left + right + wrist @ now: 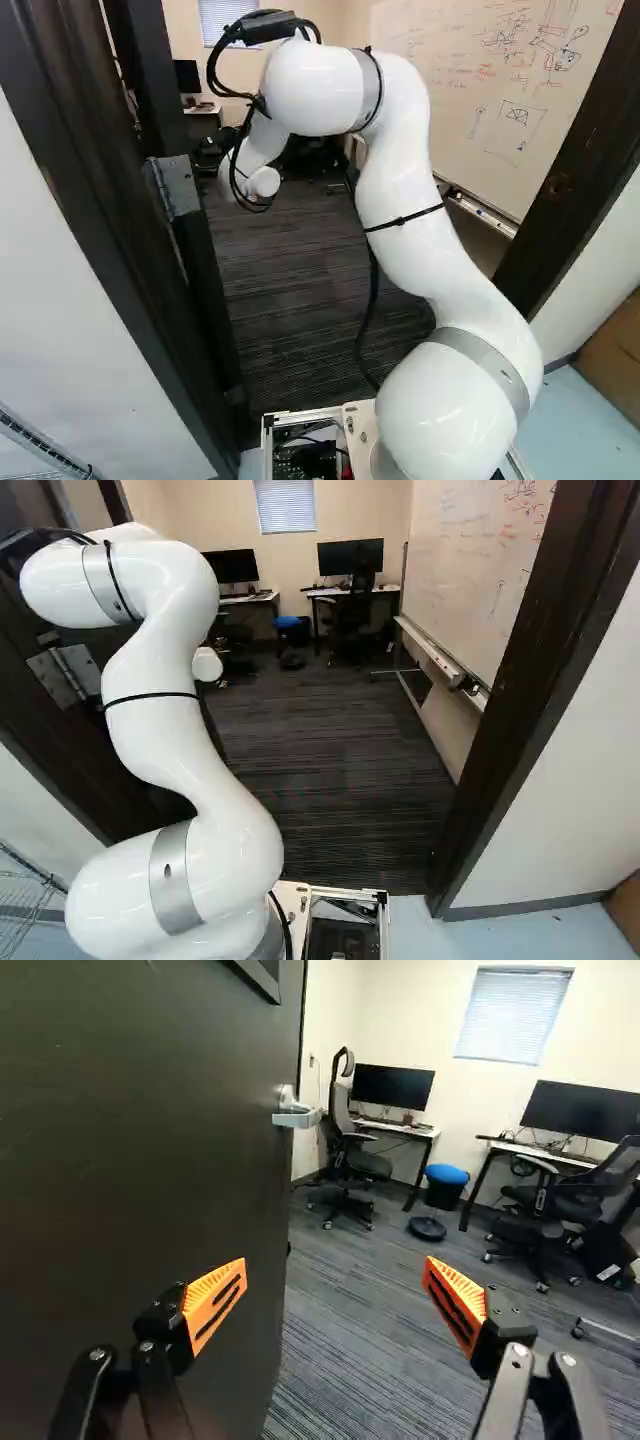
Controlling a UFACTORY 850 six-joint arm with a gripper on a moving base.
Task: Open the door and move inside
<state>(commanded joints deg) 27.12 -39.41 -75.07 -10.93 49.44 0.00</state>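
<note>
The dark door (150, 1170) is swung open beside the hand (336, 1270), and its lever handle (296, 1114) is seen ahead, near the door's far edge. The hand is released, its orange pads (212, 1295) spread wide apart with nothing held between them. Dark carpet (330, 750) is revealed through the doorway, a whiteboard (475, 575) is seen along one side, and a blue-topped stool (446, 1176) is placed farther in, near an office chair (352, 1160).

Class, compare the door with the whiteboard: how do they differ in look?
The door is dark; the whiteboard is pale, with marker drawings. The door has a lever handle; the whiteboard has a tray along its lower edge. Both are flat and upright.
</note>
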